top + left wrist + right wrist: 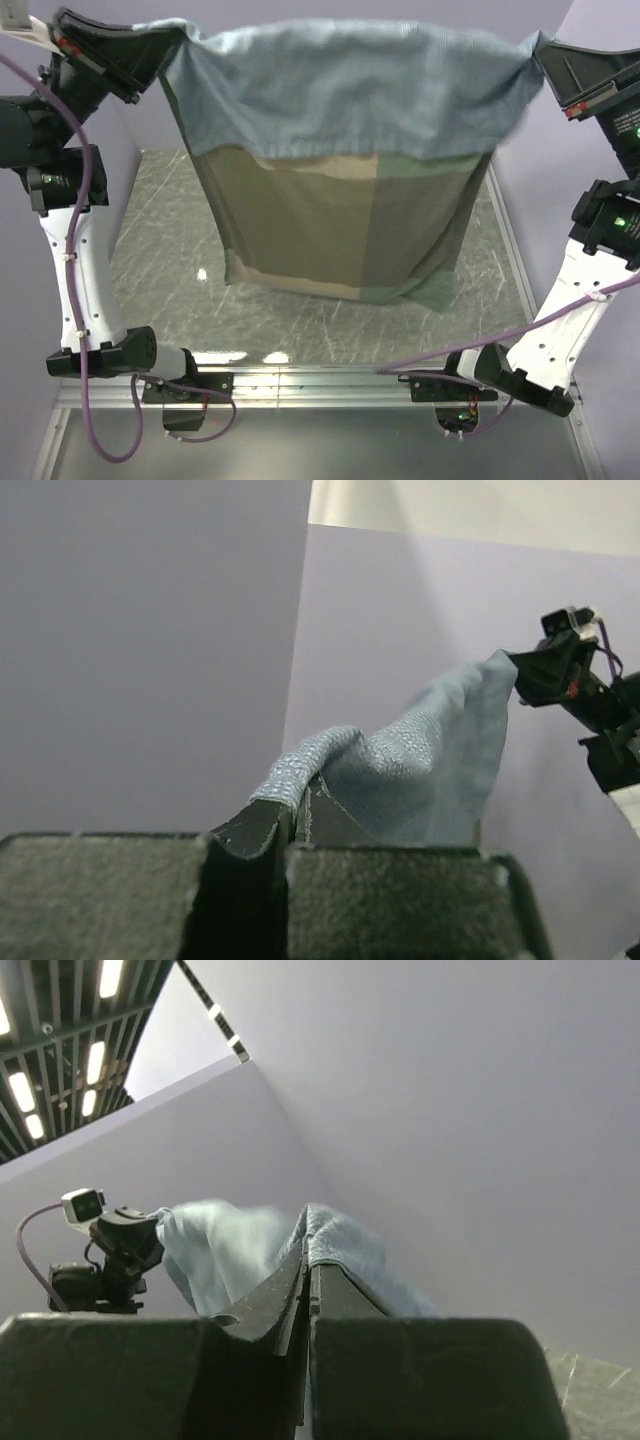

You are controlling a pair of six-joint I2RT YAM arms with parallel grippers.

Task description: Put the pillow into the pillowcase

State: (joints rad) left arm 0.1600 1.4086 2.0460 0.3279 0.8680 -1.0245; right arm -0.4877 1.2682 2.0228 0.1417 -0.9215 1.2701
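Hanging above the table [150, 290], the pillowcase [340, 210] drops hem-down, its top edge stretched left to right. Farther back, the left gripper [168, 42] and the right gripper [541, 52] each pinch an upper corner. No bare pillow shows.

The glossy marbled grey table [160, 290] lies below the lower hem of the hanging pillowcase [340, 240].

The pillowcase [340, 110] is soft, matt woven cloth. The table [165, 270] looks glossy and scratched, with a shiny metal edge.
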